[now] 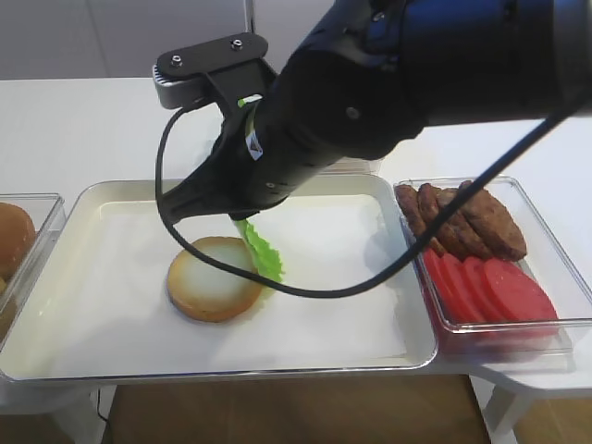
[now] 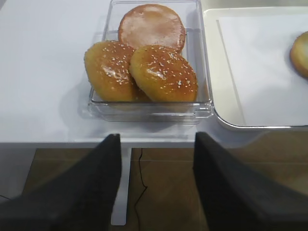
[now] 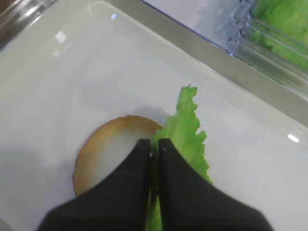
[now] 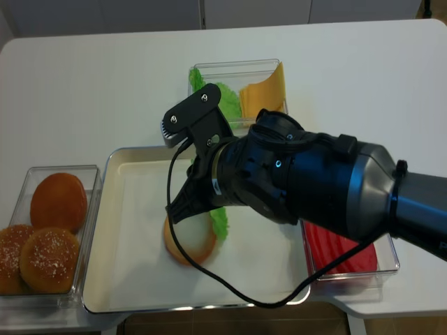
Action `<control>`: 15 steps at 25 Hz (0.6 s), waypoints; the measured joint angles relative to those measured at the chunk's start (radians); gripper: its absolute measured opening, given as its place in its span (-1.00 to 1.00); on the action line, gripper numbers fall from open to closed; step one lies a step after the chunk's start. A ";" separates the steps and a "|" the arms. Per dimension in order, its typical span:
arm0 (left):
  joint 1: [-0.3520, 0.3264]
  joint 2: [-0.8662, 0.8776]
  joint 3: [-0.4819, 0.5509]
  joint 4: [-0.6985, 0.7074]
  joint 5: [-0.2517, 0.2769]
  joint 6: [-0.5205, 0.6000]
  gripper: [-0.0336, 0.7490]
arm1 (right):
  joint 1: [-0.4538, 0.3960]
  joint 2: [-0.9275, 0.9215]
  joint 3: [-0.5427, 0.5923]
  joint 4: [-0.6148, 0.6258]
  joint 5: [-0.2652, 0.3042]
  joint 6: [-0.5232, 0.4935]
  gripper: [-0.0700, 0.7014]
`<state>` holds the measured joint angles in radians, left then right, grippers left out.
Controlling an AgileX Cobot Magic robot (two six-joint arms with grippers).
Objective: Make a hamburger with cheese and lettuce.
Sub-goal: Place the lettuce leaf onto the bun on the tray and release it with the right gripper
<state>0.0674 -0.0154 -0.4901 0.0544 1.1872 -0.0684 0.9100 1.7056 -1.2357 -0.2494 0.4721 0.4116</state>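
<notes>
The bun half (image 1: pixel 215 277) lies cut face up on the white tray (image 1: pixel 120 324); it also shows in the right wrist view (image 3: pixel 108 154) and the second high view (image 4: pixel 188 241). My right gripper (image 3: pixel 153 144) is shut on a lettuce leaf (image 3: pixel 185 130), which hangs beside the bun's right edge (image 1: pixel 262 250), (image 4: pixel 220 222). Cheese slices (image 4: pixel 264 89) stand in the far clear box. My left gripper (image 2: pixel 156 139) is open and empty, off the table's front edge, below the bun box.
A clear box of sesame bun tops (image 2: pixel 144 72) sits left of the tray (image 4: pixel 49 237). A box with meat patties (image 1: pixel 467 222) and tomato slices (image 1: pixel 490 287) sits at the right. More lettuce (image 4: pixel 225 98) is in the far box.
</notes>
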 joint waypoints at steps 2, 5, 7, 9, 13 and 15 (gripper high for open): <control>0.000 0.000 0.000 0.000 0.000 0.000 0.01 | 0.000 0.000 0.000 0.014 -0.008 0.000 -0.74; 0.000 0.000 0.000 0.000 0.000 0.000 0.01 | 0.000 0.000 0.000 0.037 -0.013 0.000 -0.74; 0.000 0.000 0.000 0.000 0.000 0.000 0.01 | 0.000 0.000 0.000 0.049 -0.014 0.000 -0.74; 0.000 0.000 0.000 0.000 0.000 0.000 0.01 | 0.000 0.000 0.000 0.061 -0.018 0.000 -0.74; 0.000 0.000 0.000 0.000 0.000 0.000 0.01 | 0.000 0.000 0.000 0.093 -0.023 0.001 -0.74; 0.000 0.000 0.000 0.000 0.000 0.000 0.01 | 0.000 0.000 0.000 0.102 -0.023 0.001 -0.74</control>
<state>0.0674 -0.0154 -0.4901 0.0544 1.1872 -0.0684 0.9100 1.7056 -1.2357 -0.1476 0.4487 0.4123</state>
